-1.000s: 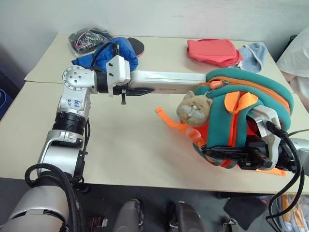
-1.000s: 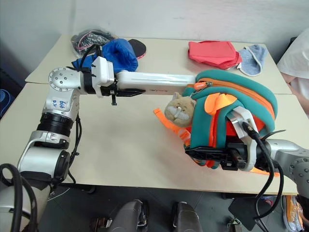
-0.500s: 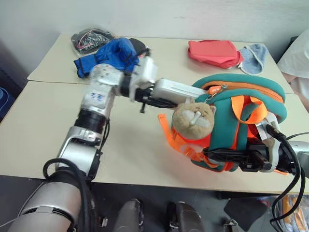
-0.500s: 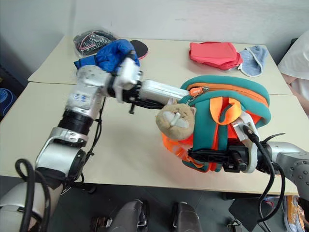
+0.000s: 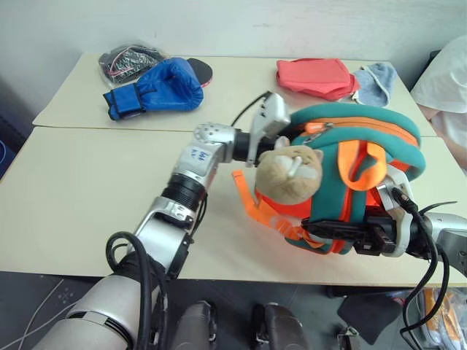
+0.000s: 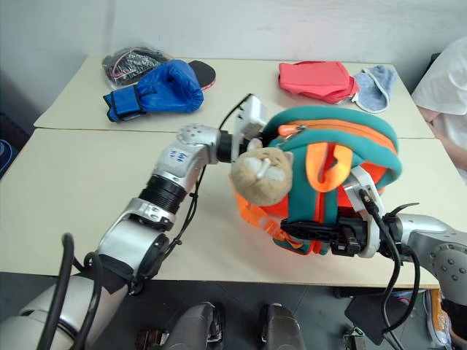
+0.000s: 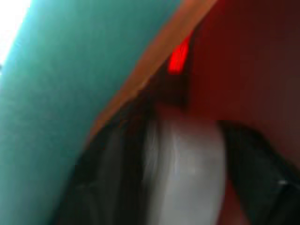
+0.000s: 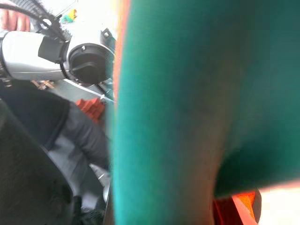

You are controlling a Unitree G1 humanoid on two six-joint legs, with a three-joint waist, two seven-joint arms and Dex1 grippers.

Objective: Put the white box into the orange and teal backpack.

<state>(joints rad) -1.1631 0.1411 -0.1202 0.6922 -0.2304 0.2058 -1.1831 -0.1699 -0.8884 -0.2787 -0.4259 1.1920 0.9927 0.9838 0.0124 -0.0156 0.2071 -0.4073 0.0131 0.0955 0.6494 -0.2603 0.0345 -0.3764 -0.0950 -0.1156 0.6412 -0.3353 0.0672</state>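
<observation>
The orange and teal backpack [image 5: 365, 146] stands on the table near the front right, with a tan plush toy [image 5: 292, 171] hanging on its front. My left arm reaches across from the left and its wrist [image 5: 266, 120] goes into the backpack's top opening. The left wrist view looks into the orange-red inside, where the white box [image 7: 185, 173] lies in front of my left gripper [image 7: 183, 117]. My right gripper [image 5: 343, 237] is shut on the backpack's lower edge and holds it from the right.
A blue boxing glove [image 5: 157, 86] and a dark mesh pouch [image 5: 131, 58] lie at the back left of the table [image 5: 87, 189]. Folded red-pink cloth [image 5: 314, 75] and a pale blue cloth [image 5: 373, 76] lie at the back right. A person's white sleeve [image 5: 445, 80] shows at the right edge.
My left arm has swung to the right and pushed the white box into the backpack's opening. In the eye views the box has gone from sight. The right gripper keeps its hold.
</observation>
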